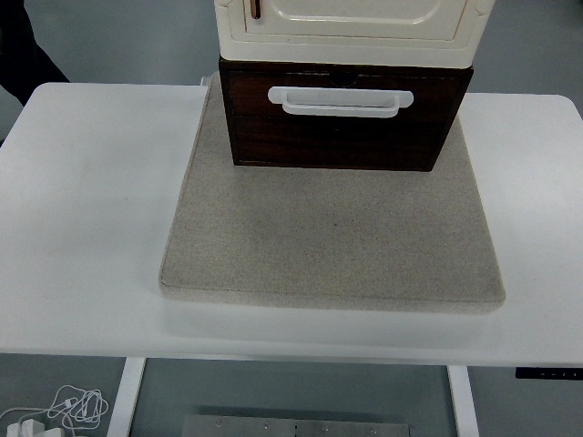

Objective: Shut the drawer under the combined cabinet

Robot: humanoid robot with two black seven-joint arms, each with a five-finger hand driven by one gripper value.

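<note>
A white table fills most of the view, with grey floor showing past its far edge and below its near edge. On the table lies a wide beige mat — square-cornered and flat, reaching from the middle toward the far side. At the far end of the mat sits the cabinet: a cream upper box with a panelled door, stacked on a dark brown wooden drawer. The drawer's front faces the near side and carries a white bar handle across its upper part. A tangle of white cable lies on the floor at the lower left. Neither robot hand shows anywhere — so their state cannot be told.
</note>
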